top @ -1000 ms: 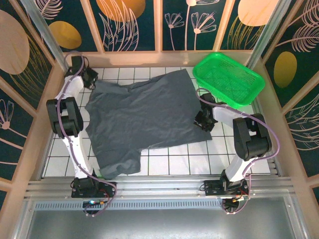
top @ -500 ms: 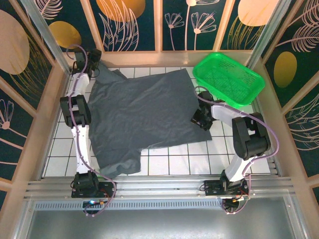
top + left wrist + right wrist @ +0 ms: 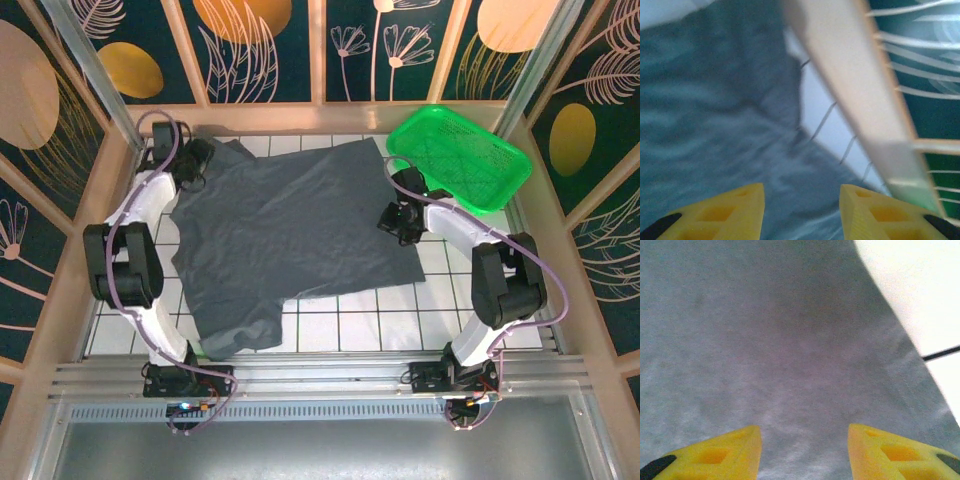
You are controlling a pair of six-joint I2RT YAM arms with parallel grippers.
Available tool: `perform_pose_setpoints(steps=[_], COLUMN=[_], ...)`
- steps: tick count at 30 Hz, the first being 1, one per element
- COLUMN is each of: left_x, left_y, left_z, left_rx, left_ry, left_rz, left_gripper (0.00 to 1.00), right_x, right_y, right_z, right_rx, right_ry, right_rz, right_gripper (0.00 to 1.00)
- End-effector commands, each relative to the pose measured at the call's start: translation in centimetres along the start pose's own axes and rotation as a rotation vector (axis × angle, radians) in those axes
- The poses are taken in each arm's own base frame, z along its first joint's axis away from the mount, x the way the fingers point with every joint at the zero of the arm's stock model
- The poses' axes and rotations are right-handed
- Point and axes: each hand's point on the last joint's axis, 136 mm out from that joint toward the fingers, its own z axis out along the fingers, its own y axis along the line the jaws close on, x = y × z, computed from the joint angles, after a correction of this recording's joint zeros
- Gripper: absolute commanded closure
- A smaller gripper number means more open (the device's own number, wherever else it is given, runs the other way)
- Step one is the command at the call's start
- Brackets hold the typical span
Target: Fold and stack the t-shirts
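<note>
A dark slate-grey t-shirt (image 3: 285,230) lies spread on the white tiled table, with one sleeve bunched at the front left. My left gripper (image 3: 198,165) is at the shirt's far left corner, close to the back rail. In the left wrist view it (image 3: 801,210) stands open above grey cloth (image 3: 705,120), nothing between its yellow fingers (image 3: 730,210). My right gripper (image 3: 397,217) is over the shirt's right edge. In the right wrist view it (image 3: 804,452) is open above flat cloth (image 3: 780,340), with white table showing to the right.
A green mesh basket (image 3: 460,155) sits tilted at the back right, just behind my right arm. A wooden rail (image 3: 850,75) runs along the back edge beside the left gripper. Bare white tiles (image 3: 400,320) lie in front of the shirt.
The left arm rose over the shirt's top-left corner. The right gripper shifted slightly toward the back along the shirt's right edge. The shirt's top-left corner moved.
</note>
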Motion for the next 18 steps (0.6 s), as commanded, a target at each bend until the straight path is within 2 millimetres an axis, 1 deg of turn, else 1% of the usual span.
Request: perform_pose_setpoints(steps=[1, 4, 6, 9, 11, 15, 18], left_x=[5.9, 7.2, 7.6, 7.8, 7.4, 6.5, 5.3], left_y=[9.5, 11.8, 13.1, 14.5, 15.2, 16.2, 15.7], left_z=[1.3, 1.3, 1.9, 3.3, 4.1, 6.3, 8.3], left_rx=[-0.229, -0.268, -0.304, -0.346, -0.374, -0.404, -0.383], left_ry=[0.185, 0.204, 0.211, 0.226, 0.223, 0.235, 0.245], left_rz=[-0.06, -0.059, -0.044, -0.031, -0.017, 0.007, 0.027], left_gripper=[0.57, 0.56, 0.56, 0.56, 0.56, 0.55, 0.54], right_x=[-1.3, -1.3, -1.4, -1.8, -2.1, -2.7, -3.6], right_y=[3.0, 3.5, 3.6, 3.5, 3.4, 1.9, 1.3], right_z=[0.3, 2.0, 3.4, 5.1, 6.1, 8.2, 9.2], right_rx=[-0.077, -0.074, -0.066, -0.042, -0.014, 0.063, 0.093], right_ry=[-0.022, 0.01, 0.025, 0.031, 0.038, 0.071, 0.084], right_rz=[-0.077, -0.083, -0.082, -0.082, -0.082, -0.044, -0.017], right_gripper=[0.52, 0.53, 0.55, 0.55, 0.55, 0.55, 0.55])
